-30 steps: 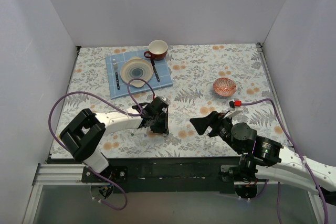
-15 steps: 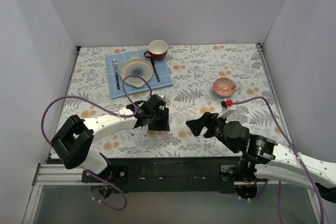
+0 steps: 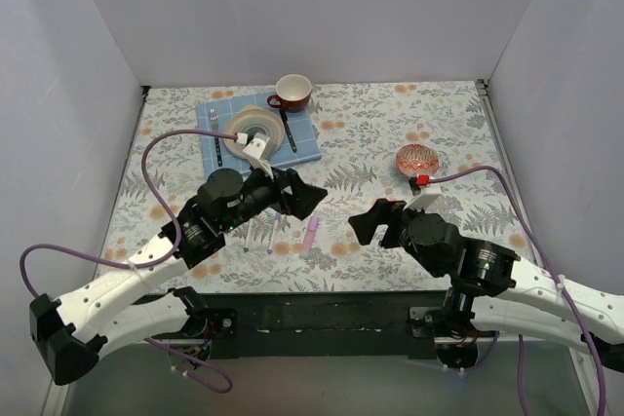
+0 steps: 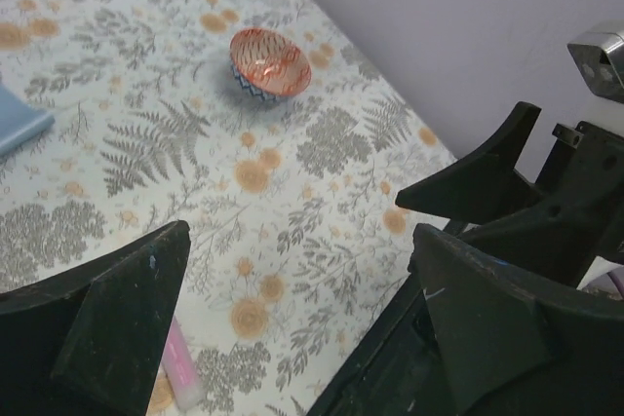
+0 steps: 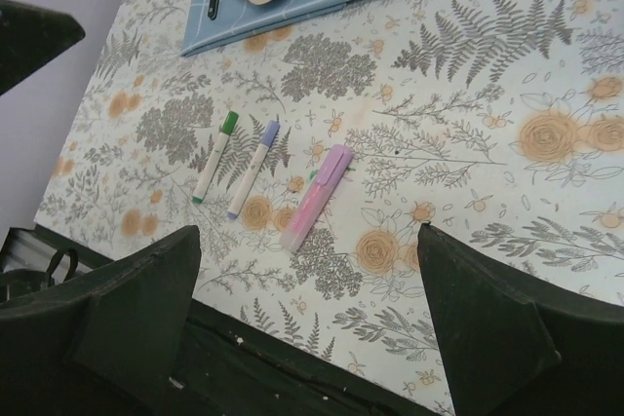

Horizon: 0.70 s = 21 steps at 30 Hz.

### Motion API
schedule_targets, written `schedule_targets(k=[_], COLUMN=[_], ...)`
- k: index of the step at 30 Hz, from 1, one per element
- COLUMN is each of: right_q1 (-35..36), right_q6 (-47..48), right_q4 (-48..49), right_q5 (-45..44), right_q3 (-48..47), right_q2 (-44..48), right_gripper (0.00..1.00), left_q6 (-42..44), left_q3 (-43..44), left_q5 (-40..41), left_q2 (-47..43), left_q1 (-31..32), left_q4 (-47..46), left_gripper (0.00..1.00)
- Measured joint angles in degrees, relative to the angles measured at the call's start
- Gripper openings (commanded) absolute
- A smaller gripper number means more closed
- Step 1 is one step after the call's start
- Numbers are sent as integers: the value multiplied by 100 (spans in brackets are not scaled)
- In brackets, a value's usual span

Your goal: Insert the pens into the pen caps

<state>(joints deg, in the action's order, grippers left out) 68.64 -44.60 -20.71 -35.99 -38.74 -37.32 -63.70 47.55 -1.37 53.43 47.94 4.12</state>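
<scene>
Left end effector [image 4: 300, 236] and right end effector [image 5: 307, 233] hover spread and empty; a low sweep could roll the capped pens [image 5: 314, 200] off the bench [image 5: 468, 75].

We see soft, even light from above across the worktop [image 3: 390, 133], its leaf print sharp in every view. The small bowl [image 4: 269, 61] casts only a short faint shadow at its foot. Close to the lens, the left end effector's fingers [image 4: 117, 309] look dark and slightly soft.
</scene>
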Motion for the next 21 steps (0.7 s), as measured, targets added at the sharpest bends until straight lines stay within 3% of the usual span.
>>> schedule_targets(k=[7, 21], right_q1=[0, 0], right_q6=[299, 828], right_q4=[-225, -13], right_q5=[-505, -935], right_q3=[-350, -560], right_q2=[105, 214], right_gripper=[98, 98], left_q6=[234, 435], left_q3=[-649, -684], left_q5=[-9, -249], left_q2=[-717, -892], left_q1=[0, 0], left_q4=[-372, -621], left_gripper=[98, 98])
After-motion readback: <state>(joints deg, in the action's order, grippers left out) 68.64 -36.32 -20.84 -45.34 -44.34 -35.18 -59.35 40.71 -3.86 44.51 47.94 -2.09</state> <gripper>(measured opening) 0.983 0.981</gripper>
